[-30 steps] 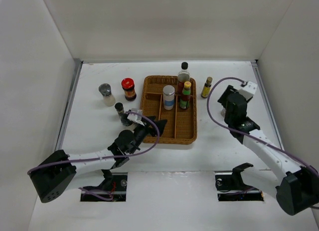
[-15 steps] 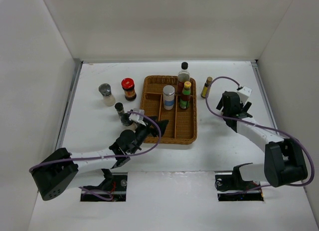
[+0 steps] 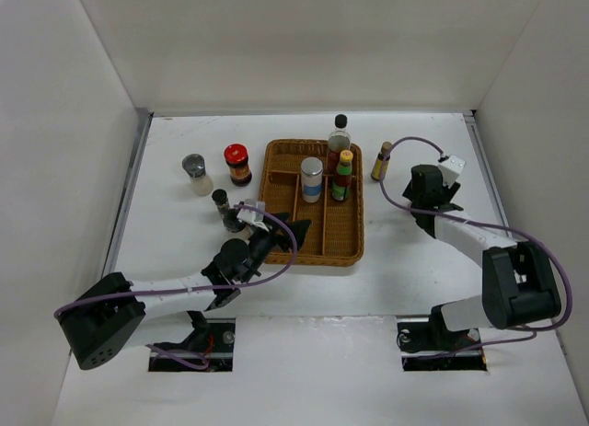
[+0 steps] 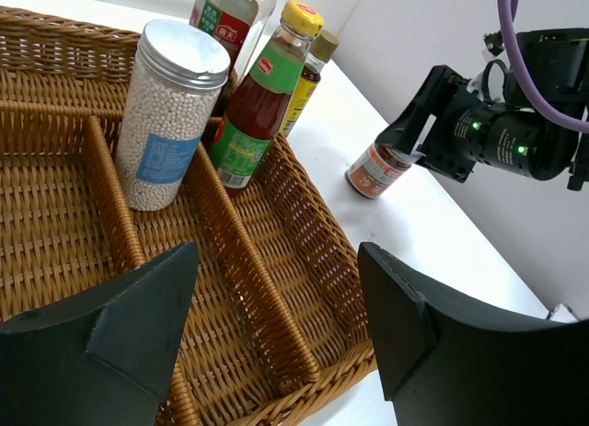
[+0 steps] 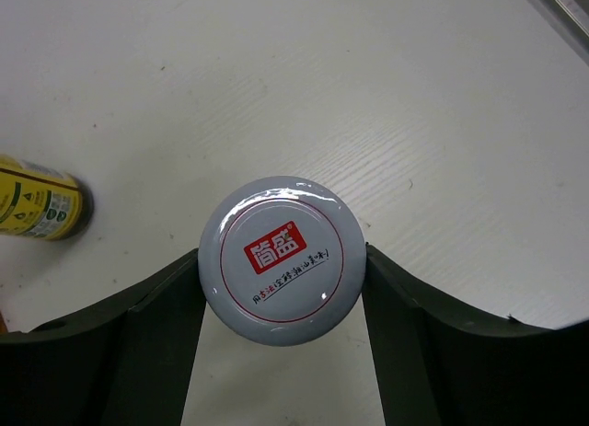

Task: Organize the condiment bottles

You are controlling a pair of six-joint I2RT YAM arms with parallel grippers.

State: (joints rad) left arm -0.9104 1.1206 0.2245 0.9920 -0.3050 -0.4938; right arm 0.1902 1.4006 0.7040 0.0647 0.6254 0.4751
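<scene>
Right gripper (image 5: 282, 277) stood at centre right of the overhead frame, set down over a white-lidded jar (image 5: 281, 259) on the table (image 3: 175, 251). Its fingers (image 5: 156, 339) lay against the lid's two sides, pinching it as far as the wrist view showed. A slim yellow-labelled bottle (image 3: 381, 161) stood just up-left of that jar, beside the right wall of the wicker tray (image 3: 317, 251) and outside it.

Left gripper (image 3: 293, 228) sat at the lower left edge of the tray, fingers (image 4: 110, 343) spread, nothing between them.

Inside the tray, upper part: a silver-capped jar (image 3: 312, 178) of white beads, upright; a yellow-capped red sauce bottle (image 3: 343, 175) to its right, across a divider; a black-capped clear bottle (image 3: 340, 134) at the upper rim behind them.

Outside the tray, left of it: a red-lidded dark jar (image 3: 237, 164) near the upper left corner; a silver-capped shaker (image 3: 195, 174) further left; a small dark-capped bottle (image 3: 223, 206) below these, close beside the left gripper. All stood upright.
</scene>
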